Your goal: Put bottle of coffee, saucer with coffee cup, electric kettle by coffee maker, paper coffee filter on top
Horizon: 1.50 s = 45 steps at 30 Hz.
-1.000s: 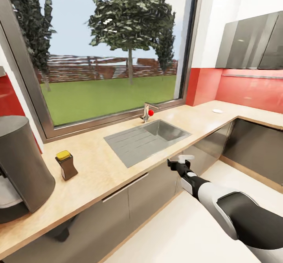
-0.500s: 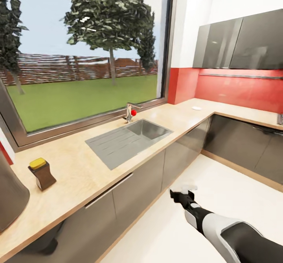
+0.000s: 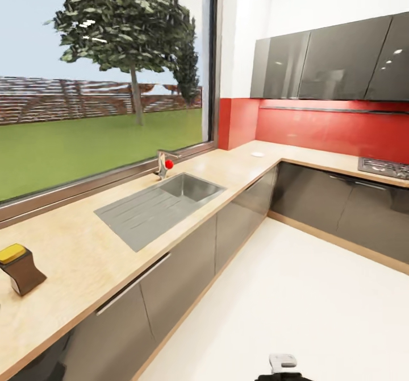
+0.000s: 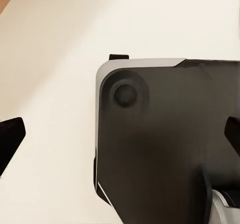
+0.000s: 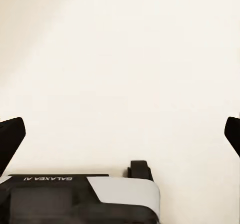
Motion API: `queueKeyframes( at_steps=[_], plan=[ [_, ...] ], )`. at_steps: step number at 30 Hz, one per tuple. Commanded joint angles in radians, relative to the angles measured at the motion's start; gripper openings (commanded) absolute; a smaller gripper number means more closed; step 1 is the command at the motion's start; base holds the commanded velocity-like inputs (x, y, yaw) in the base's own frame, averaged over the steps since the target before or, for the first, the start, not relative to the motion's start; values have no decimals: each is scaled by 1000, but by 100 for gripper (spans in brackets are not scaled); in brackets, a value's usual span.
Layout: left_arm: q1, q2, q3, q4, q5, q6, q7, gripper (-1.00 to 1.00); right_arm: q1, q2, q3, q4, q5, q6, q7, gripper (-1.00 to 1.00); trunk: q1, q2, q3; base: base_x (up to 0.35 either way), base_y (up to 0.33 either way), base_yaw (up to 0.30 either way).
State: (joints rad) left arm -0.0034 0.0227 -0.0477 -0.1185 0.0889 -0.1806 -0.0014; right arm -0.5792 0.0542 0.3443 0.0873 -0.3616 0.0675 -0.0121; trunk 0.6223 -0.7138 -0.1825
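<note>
The bottle of coffee (image 3: 15, 267), a dark brown jar with a yellow cap, stands on the kitchen countertop (image 3: 85, 256) at the far left of the head view. A small flat white disc, seemingly the saucer (image 3: 257, 154), lies on the countertop near the far corner. My right gripper (image 3: 282, 364) pokes in at the bottom edge of the head view, low over the floor. In its wrist view the right gripper (image 5: 120, 139) is open with nothing between its fingers. My left gripper (image 4: 120, 139) is open too, above the robot's dark base (image 4: 165, 144).
A steel sink (image 3: 162, 202) with a red-knobbed tap (image 3: 165, 165) is set into the countertop under the window. Dark lower cabinets (image 3: 238, 222) line both walls, with a hob (image 3: 386, 168) at the right. The white floor (image 3: 295, 295) stretches between them.
The head view has swung to the right, so the coffee maker has left the picture and the bottle sits at the left edge. My right arm has dropped to the bottom edge.
</note>
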Motion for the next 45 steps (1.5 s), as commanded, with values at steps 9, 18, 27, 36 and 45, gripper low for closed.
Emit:
queueKeyframes(
  at_steps=[9,18,27,36,45],
  plan=[
    [0,-1,-5,-1,10,-9,0,100,34,2,10,-4,-4,-5,-5,100,0,-1,-1,0,0,-94],
    [0,-3,-4,-43,12,-10,1,100,35,1,8,-4,-8,-15,-4,100,0,-1,-1,4,0,0],
    [-1,-21,-4,-62,12,-10,1,100,35,1,8,-4,-8,-16,-5,100,0,-1,-1,299,-104,-104],
    [-1,-26,-4,-70,12,-10,1,100,36,1,8,-3,-9,-17,-5,100,0,-1,-1,327,-133,-248],
    [0,-36,-4,-72,11,-10,1,100,36,1,7,-3,-9,-17,-5,100,0,-1,-1,300,-191,-254]
  ],
)
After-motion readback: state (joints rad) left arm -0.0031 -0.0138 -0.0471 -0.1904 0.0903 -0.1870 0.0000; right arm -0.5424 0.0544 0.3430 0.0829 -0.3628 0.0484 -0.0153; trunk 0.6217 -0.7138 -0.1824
